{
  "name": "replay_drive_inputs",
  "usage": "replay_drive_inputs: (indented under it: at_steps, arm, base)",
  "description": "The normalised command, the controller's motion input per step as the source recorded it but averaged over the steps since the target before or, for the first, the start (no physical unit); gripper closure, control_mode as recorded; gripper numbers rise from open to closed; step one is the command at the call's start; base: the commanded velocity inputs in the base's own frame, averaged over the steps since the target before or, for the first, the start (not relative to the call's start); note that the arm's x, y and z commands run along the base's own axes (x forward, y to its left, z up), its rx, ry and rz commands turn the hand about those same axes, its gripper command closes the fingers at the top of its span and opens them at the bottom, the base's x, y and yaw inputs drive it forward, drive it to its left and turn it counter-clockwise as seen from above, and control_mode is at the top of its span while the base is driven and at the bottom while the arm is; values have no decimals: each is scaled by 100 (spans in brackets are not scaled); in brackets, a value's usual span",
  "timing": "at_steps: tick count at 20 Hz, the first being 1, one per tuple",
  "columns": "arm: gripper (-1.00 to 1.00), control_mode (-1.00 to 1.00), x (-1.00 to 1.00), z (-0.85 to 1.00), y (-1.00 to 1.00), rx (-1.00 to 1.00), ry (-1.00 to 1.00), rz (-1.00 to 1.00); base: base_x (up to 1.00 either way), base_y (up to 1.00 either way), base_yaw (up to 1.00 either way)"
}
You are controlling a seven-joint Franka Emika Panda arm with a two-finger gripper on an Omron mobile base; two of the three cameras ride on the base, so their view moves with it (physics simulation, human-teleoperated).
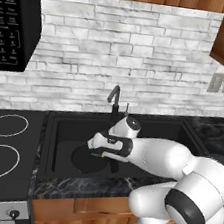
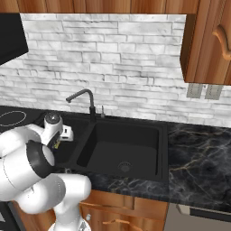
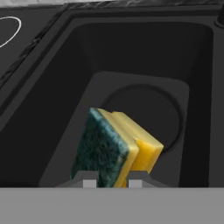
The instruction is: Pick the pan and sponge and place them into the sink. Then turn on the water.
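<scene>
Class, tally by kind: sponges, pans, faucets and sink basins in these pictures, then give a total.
Sponges: 1, sponge in gripper
Pans: 1, pan in left basin
Faucets: 1, faucet
Sink basins: 2, sink
Total: 5

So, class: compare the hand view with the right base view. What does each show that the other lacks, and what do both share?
Hand view alone: the dark green face of the yellow sponge, held on edge between the gripper fingertips above the pan lying in the basin.

Right base view alone: the curved faucet, the right basin with its drain, the wall outlets, and the marble counter.

Both: the black sink, a stove burner ring and some yellow of the sponge.
</scene>
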Motion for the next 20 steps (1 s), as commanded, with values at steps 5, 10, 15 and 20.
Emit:
replay_drive_inputs:
  at_steps: [5, 10, 15, 20]
  arm:
    - [100, -100, 12, -17, 4, -2, 2, -5]
    - [100, -100, 8, -20, 3, -2, 4, -5]
    - [100, -100, 8, -23, 9, -2, 3, -4]
    - [100, -100, 7, -24, 16, 0, 0, -3]
  base:
    - [0, 0, 0]
    - [0, 0, 0]
    - [0, 0, 0]
    - [0, 0, 0]
